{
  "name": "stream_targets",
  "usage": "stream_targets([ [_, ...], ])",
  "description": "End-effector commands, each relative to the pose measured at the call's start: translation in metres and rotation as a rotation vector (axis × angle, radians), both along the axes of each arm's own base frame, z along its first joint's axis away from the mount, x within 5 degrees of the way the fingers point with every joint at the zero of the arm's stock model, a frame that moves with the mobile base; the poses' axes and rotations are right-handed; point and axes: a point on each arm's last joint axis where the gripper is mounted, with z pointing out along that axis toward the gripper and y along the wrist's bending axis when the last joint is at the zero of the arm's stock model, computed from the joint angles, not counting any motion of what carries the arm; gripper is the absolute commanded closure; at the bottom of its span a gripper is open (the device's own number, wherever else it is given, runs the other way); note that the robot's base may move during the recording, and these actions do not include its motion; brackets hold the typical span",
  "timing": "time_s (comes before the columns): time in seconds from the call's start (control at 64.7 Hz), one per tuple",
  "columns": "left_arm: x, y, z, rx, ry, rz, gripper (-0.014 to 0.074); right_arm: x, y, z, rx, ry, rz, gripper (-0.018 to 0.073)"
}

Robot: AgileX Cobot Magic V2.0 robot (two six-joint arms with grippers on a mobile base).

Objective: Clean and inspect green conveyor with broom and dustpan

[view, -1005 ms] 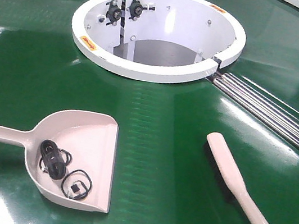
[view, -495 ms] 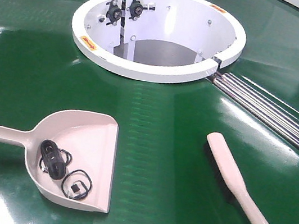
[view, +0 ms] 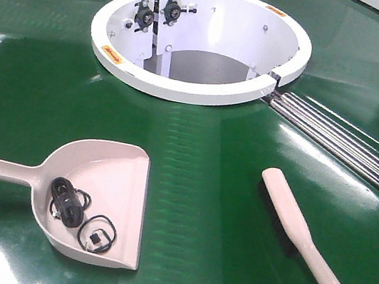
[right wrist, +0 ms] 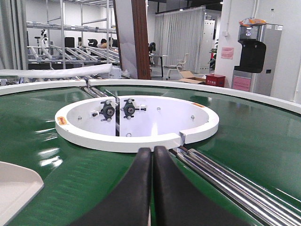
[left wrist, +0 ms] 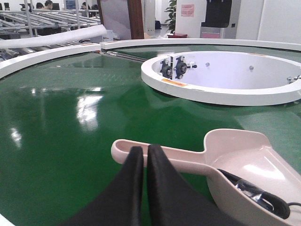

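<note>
On the green conveyor (view: 201, 158), the dustpan (view: 105, 197) is seen at 7 o'clock and the broom (view: 304, 239) at 5 o'clock. Both left fingers (left wrist: 134, 179) and right fingers (right wrist: 141, 183) are pressed closed, empty.

Bright workshop hall, white walls (right wrist: 37, 12). Brown pillar (right wrist: 141, 40) at centre; grey curtains (right wrist: 181, 33) behind, with a chair (right wrist: 180, 63) and red box (right wrist: 215, 80). Roller racks (right wrist: 75, 54) at left. Potted plant (left wrist: 171, 14) far off.
</note>
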Motion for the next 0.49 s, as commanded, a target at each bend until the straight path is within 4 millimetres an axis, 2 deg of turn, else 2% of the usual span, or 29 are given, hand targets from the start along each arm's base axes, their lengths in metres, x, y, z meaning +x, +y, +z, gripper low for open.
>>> stream_targets([
  [0.0, -0.0006, -0.0004, 0.0036, -0.044, -0.074, -0.009, 0.0603, -0.0013, -0.0005, 0.0145, 0.010, -0.086, -0.005, 0.0568],
  [0.479, -0.0006, -0.0006, 0.0036, -0.048, -0.072, -0.011, 0.0603, -0.0013, -0.0005, 0.0144, 0.010, -0.085, -0.005, 0.0568],
])
